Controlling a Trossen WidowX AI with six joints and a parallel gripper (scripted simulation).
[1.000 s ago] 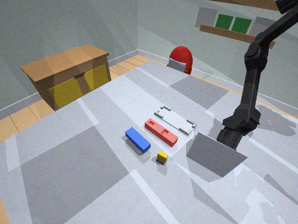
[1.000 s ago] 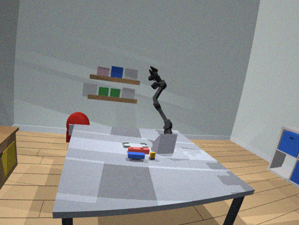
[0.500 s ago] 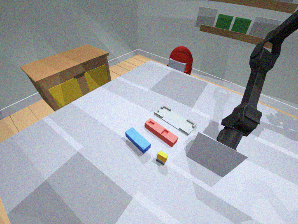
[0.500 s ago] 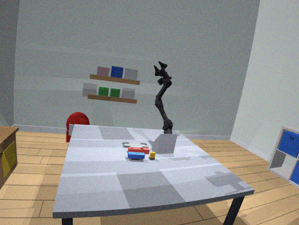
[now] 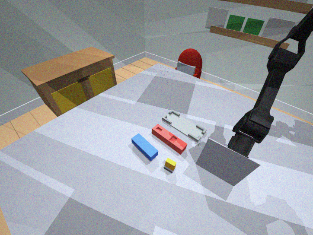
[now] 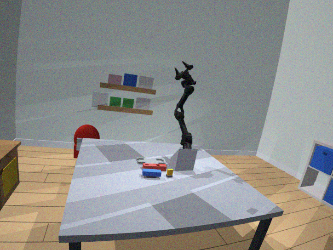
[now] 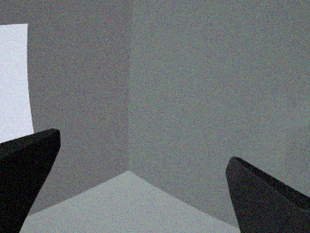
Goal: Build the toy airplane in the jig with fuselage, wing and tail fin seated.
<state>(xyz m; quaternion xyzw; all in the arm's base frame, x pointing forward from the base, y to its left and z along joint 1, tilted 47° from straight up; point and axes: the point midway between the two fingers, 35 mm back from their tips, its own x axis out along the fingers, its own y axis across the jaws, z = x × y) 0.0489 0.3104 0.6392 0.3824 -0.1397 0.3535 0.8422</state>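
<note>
The grey-green jig (image 5: 182, 125) (image 6: 150, 161) lies on the table and holds nothing. The red fuselage (image 5: 164, 135) (image 6: 154, 167) lies beside it, its two sockets facing up and empty. The blue wing (image 5: 144, 146) (image 6: 152, 172) lies in front of the fuselage, apart from it. The small yellow tail fin (image 5: 170, 163) (image 6: 169, 172) stands near one end of the wing, with a dark part beneath it. My gripper (image 6: 179, 67) (image 7: 146, 153) is open and empty, high above the table and far from all the parts. It is out of view in the top view.
A grey block (image 5: 227, 163) (image 6: 186, 159) stands at the arm's base, right of the parts. A wooden cabinet (image 5: 73, 65) is beyond the table's left edge, and a red chair (image 5: 190, 59) (image 6: 86, 133) stands behind the table. Wall shelves (image 6: 126, 110) are at the back.
</note>
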